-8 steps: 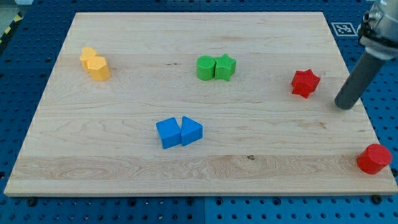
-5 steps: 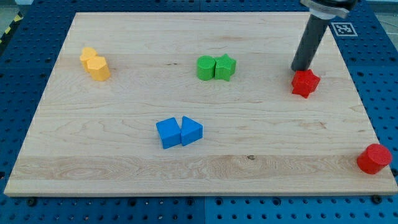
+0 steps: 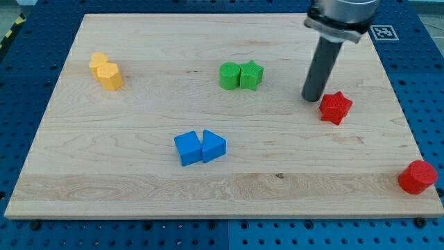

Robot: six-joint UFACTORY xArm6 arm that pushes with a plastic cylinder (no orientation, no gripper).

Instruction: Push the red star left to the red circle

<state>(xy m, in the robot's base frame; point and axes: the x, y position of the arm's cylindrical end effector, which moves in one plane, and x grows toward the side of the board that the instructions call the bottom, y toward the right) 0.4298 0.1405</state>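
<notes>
Your tip [image 3: 310, 98] sits on the surface [image 3: 139, 187] just beside the red star [image 3: 336, 107], on the star's upper-left side as the view shows it; whether they touch, you can't quite tell. There's no gripper on this rig, just the bare rod, so nothing to spread or pinch. The star lies in the right part of the board, and the red circle [image 3: 417, 176] waits well apart from it, at the view's bottom-right corner, hanging off the board's edge. That's the relation to watch: the circle lies down and to the right of the star, and your tip stands on the far side from it. A push from here looks set to drive the star toward the circle.
</notes>
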